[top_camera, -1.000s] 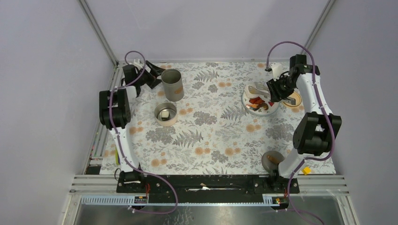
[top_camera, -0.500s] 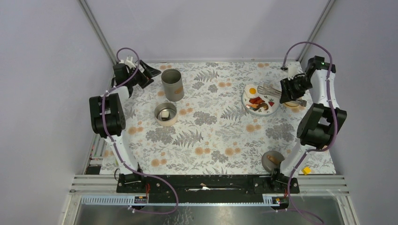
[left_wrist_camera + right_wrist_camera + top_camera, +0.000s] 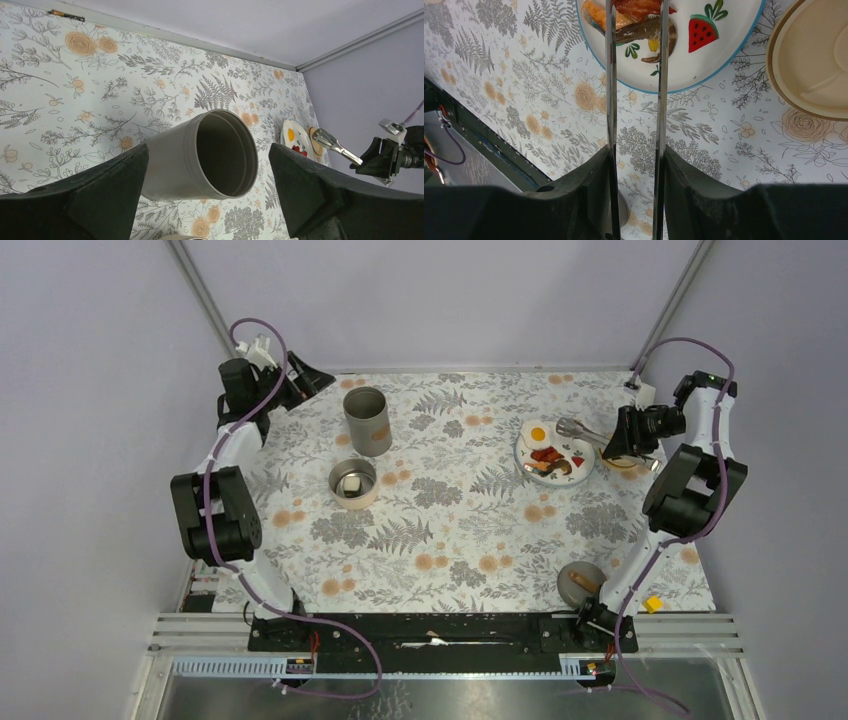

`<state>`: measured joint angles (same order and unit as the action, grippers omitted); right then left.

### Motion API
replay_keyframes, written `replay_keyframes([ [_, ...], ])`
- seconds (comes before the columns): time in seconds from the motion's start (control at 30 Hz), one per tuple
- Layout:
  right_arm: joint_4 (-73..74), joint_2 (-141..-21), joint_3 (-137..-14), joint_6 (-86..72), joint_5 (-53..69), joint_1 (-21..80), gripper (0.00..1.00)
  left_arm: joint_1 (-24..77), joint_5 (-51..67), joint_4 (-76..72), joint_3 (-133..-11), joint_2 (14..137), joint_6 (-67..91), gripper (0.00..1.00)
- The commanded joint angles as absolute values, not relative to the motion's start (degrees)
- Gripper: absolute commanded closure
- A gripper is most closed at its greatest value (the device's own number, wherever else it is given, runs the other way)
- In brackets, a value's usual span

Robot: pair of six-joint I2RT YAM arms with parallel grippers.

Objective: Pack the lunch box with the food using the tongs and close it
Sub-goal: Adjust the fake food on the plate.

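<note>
The right gripper (image 3: 632, 430) has drawn back far right, jaws pinching the tongs (image 3: 590, 433), whose tips hover over the food (image 3: 548, 453) on the plate (image 3: 704, 65). The left gripper (image 3: 300, 380), jaws spread, has withdrawn far left, so picking up food looks ready to begin.

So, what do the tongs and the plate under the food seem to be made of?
The tongs look like polished metal: slim silver arms with mirror-like glints. The plate seems glazed ceramic or hard plastic: smooth white surface, blue rim, printed motifs; which one I cannot tell.
</note>
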<state>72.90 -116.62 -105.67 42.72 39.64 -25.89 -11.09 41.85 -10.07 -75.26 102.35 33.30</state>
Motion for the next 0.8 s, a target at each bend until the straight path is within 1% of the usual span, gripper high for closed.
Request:
replay_keyframes([
  [0.0,73.19,-118.07,-110.11,40.24,40.19,-25.53,0.55,-11.42,42.34,-10.02,-73.41,96.98,30.52,0.01],
  [0.3,74.04,-124.71,-113.23,42.24,40.70,-25.84,0.55,-11.23,44.43,-8.32,-70.98,91.59,29.85,0.01],
  [0.77,73.35,-130.08,-115.28,41.25,42.45,-25.76,0.54,-10.38,45.44,-5.32,-69.56,86.03,29.69,0.01],
])
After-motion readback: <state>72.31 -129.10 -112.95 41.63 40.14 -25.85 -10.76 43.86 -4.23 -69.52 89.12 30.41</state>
